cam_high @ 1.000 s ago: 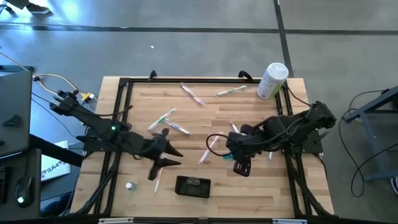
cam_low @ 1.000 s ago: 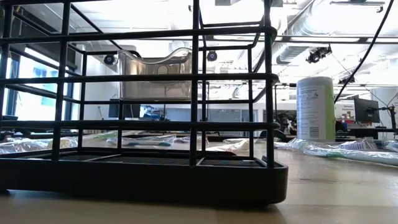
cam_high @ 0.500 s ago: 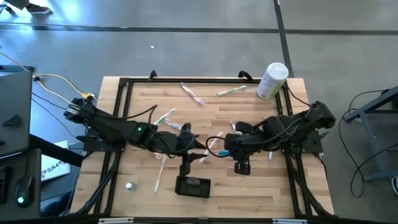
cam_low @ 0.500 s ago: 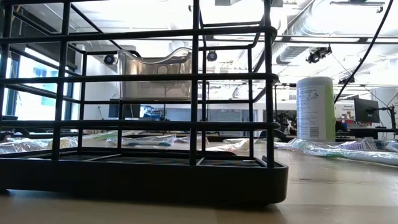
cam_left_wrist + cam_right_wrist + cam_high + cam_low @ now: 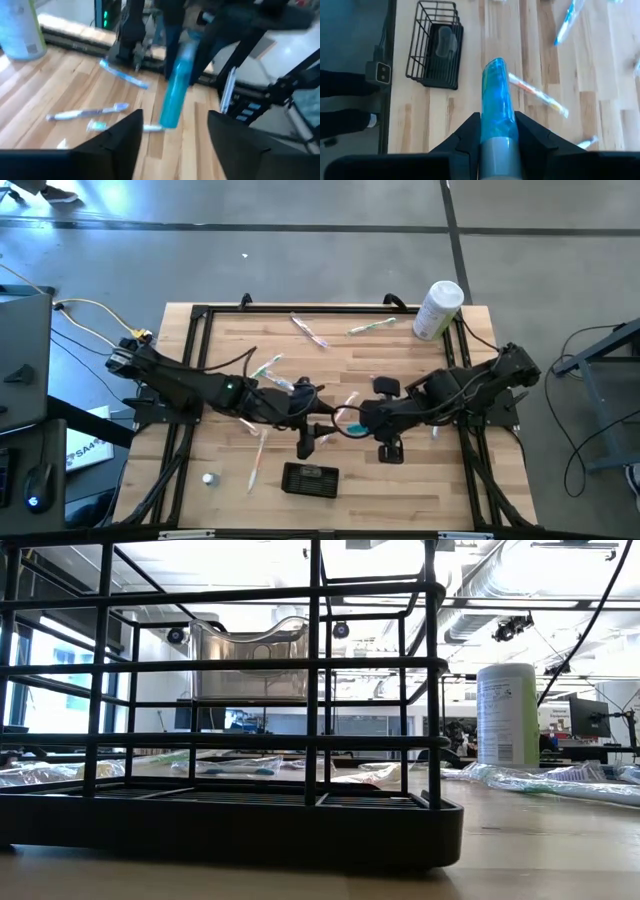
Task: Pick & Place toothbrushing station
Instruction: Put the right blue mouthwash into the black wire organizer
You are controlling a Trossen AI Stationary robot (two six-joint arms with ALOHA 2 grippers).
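1. Since a second ago the left gripper (image 5: 318, 430) has swung from the table's left side to the middle, and its jaws, now spread wide with nothing between them, face the right arm's load.
2. Right gripper (image 5: 352, 423) is clamped on a blue tube (image 5: 496, 95), tip pointing out past its fingers (image 5: 469, 134).
3. Just below both grippers in the overhead view sits the black wire holder (image 5: 310, 479), upright near the front edge.
4. Wrapped toothbrushes (image 5: 307, 329) lie scattered on the table (image 5: 400, 370), with a white canister (image 5: 437, 309) at the far right corner.
5. Risk: if the left jaws close off-centre during a handover, the slick tube could slip and drop beside the holder.
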